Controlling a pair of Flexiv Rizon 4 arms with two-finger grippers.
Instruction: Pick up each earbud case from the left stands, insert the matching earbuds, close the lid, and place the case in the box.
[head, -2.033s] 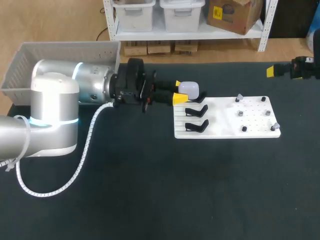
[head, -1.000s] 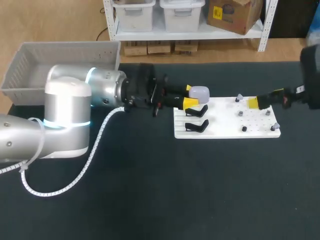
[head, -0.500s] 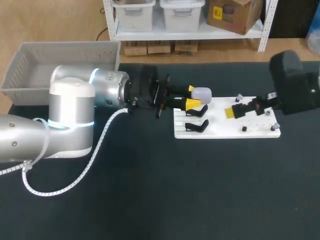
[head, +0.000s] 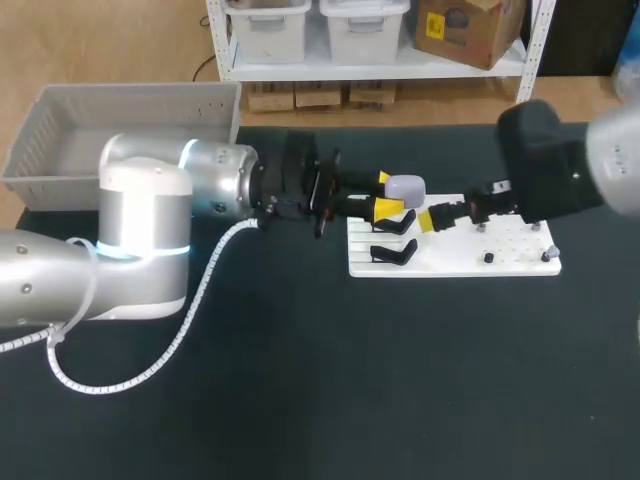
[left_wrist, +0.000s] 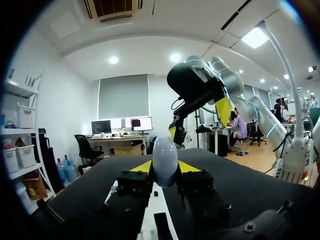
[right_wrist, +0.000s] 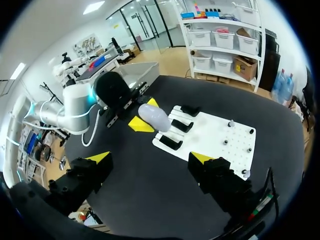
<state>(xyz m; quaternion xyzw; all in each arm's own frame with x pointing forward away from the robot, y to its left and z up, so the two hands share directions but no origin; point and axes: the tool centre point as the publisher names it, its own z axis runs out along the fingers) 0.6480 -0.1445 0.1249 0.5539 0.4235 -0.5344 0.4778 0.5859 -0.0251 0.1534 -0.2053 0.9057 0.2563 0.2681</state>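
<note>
I am gripping the earbud case (head: 403, 186), its smooth pale plastic gleaming softly between the matt yellow tips of my left gripper (head: 388, 193). The table (head: 350, 380) is showing a matt black, cloth-like cover. At three o'clock the board (head: 450, 255) is looking like smooth white plastic, its stands (head: 393, 252) matt black. At ten o'clock the basket (head: 140, 105) is showing dull grey plastic.

Head cam high behind; L wrist low, R wrist high, all share earbud case (head: 403, 186).

A robotics lab, plainly: the left arm (head: 130, 230) and right arm (head: 545, 175) hang over a black table (head: 320, 380), with a white pegged board (head: 450, 255) right of centre.
</note>
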